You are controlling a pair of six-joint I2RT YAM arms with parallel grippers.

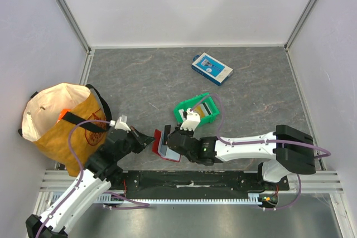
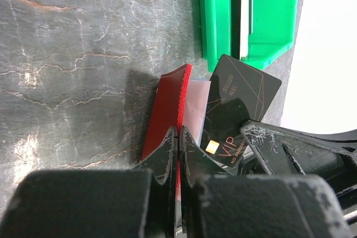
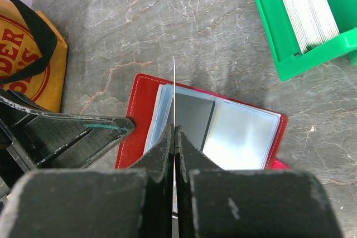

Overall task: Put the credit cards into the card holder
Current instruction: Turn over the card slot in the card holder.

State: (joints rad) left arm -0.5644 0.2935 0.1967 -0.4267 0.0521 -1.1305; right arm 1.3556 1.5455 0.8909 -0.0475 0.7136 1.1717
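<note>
The red card holder lies open near the table's front, its clear inner sleeves showing and a dark card in the left sleeve. My left gripper is shut on the holder's red cover and holds that flap raised. My right gripper is shut on a black VIP credit card, seen edge-on in the right wrist view, just above the open sleeves. In the top view both grippers meet over the holder. More cards stand in the green bin.
The green bin stands just behind the holder. A blue-and-white box lies further back. A yellow cloth bag stands at the left, close to my left arm. Walls close the table on three sides.
</note>
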